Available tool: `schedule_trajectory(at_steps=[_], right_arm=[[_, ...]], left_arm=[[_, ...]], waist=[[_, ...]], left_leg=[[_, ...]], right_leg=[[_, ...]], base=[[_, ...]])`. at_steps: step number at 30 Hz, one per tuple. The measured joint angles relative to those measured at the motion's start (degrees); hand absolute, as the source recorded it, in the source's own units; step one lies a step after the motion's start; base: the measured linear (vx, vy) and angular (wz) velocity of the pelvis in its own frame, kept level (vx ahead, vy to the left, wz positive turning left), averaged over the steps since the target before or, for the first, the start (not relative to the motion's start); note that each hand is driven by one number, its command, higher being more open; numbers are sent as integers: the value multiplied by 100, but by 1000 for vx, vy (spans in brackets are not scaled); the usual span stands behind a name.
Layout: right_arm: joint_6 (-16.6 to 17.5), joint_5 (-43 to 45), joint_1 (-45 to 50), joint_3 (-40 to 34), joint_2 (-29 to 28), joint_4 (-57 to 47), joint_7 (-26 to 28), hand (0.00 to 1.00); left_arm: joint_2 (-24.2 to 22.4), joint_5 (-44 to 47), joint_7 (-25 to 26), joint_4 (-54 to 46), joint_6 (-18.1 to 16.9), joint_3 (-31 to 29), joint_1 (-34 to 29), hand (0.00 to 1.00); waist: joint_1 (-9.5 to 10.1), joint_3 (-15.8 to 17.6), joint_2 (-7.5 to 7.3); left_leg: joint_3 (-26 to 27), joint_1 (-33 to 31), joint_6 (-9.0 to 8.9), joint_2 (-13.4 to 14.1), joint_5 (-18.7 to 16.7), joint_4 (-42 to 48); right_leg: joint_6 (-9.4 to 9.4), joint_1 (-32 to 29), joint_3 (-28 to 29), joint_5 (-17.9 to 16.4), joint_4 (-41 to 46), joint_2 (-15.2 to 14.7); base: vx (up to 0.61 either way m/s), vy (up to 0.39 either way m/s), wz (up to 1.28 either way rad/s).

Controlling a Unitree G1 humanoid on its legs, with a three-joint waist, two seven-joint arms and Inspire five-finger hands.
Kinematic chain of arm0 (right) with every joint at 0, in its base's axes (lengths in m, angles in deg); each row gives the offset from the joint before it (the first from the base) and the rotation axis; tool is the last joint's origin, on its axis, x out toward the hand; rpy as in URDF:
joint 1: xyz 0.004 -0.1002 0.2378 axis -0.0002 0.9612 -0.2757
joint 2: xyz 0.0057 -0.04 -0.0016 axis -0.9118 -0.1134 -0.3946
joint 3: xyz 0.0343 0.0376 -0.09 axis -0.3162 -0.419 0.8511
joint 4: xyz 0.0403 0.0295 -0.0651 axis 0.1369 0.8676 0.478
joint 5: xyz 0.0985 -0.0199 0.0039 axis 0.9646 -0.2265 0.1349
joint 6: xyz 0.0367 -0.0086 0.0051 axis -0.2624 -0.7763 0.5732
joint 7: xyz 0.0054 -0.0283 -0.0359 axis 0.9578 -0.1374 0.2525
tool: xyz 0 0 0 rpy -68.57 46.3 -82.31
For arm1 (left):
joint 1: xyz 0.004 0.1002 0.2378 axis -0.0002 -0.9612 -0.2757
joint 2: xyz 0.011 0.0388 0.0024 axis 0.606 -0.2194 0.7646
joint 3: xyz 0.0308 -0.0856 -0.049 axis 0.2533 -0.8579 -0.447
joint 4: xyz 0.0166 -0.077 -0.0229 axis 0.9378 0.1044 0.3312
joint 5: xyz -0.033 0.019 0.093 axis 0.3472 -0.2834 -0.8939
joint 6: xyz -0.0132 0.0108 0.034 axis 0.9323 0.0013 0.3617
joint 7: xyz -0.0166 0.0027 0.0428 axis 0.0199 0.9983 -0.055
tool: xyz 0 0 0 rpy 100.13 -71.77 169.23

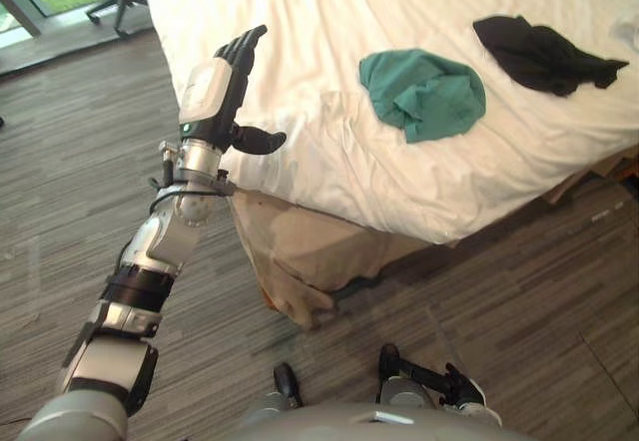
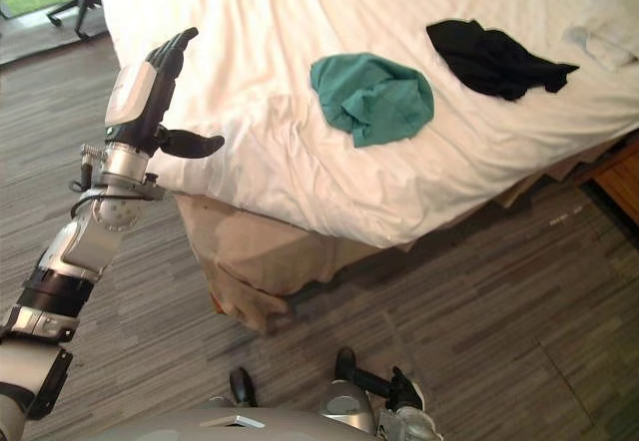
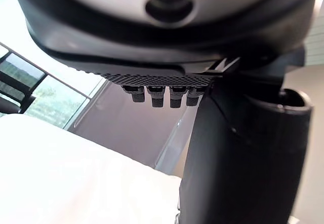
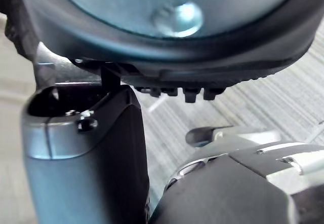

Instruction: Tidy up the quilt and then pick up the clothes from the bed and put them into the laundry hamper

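White quilt (image 1: 329,152) lies spread over the bed (image 1: 300,251), creased but mostly flat. Green garment (image 1: 424,94) and black garment (image 1: 539,54) rest on it, apart and untouched; the quilt still needs smoothing. Left hand (image 1: 215,92) hovers by the bed's corner, fingers straight, thumb out, empty. Right hand (image 4: 86,158) hangs low, fingers relaxed.

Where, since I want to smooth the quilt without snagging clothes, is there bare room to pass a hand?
Bare quilt lies between the left robot hand and the green garment, and along the near edge in front of that garment. Tight: the gap between it and the black garment.
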Motion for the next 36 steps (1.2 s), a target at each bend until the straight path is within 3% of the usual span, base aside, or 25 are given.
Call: schedule_trajectory(at_steps=[5,6,12,19,22,27,30,31,34,36], right_arm=[[76,4,-172,-11,-75,-185,-16,100],[82,3,-221,-2,-95,-236,-18,100],[92,64,-480,141,-114,-366,-175,100],[114,106,-480,233,-88,-410,-251,100],[95,102,-458,229,-48,-400,-264,100],[9,31,-423,209,60,-304,-260,100],[-86,-12,-430,189,157,-231,-211,100],[-106,-21,-434,191,198,-226,-188,100],[-144,-46,-443,232,297,-232,-99,100],[-145,-199,-466,343,322,-234,-43,100]], left_arm=[[13,-232,-81,958,372,39,853,100],[21,-232,-113,1219,469,38,992,0],[21,-201,-162,2201,724,49,1619,0],[-7,-203,-447,2138,731,62,1605,0],[-158,115,-502,1058,725,54,826,0],[-940,1229,-827,-1628,399,41,-1901,0],[-1072,2083,-1142,-2064,210,37,-3095,0],[-1075,2464,-1205,-2083,153,-58,-3491,100],[-1065,3205,-1425,-2078,-14,-277,-4025,100],[-1060,3415,-1710,-1858,-325,-301,-4245,100]], waist=[[-68,386,-98],[-120,447,-124],[-151,830,-232],[-146,897,-203],[-150,950,-104],[-2,966,84],[182,905,200],[229,869,258],[345,737,351],[355,585,363]], left_leg=[[119,-311,40,-10,56,1],[120,-385,49,-17,63,3],[134,-773,55,-30,64,176],[97,-604,67,29,-2,380],[-67,-389,95,22,-20,428],[-451,-6,97,-9,-75,481],[-607,67,89,-25,-97,481],[-665,104,92,-26,-125,480],[-706,217,114,-24,-257,479],[-709,254,105,-42,-309,480]], right_leg=[[-20,-394,153,128,2,-9],[-21,-476,163,133,11,-15],[-14,-855,280,221,91,-28],[-15,-689,409,223,267,-40],[-11,-379,269,220,261,-130],[49,292,-202,172,265,-188],[27,487,-442,115,270,-177],[-11,569,-548,83,271,-175],[9,729,-676,-22,280,-172],[20,764,-724,-79,281,-192]], base=[[-73,-28,-13],[-45,-20,-3],[-2,0,-1],[0,0,0],[33,-5,18],[34,14,43],[8,1,36],[-7,-7,32],[-10,2,14],[11,-11,-3]])
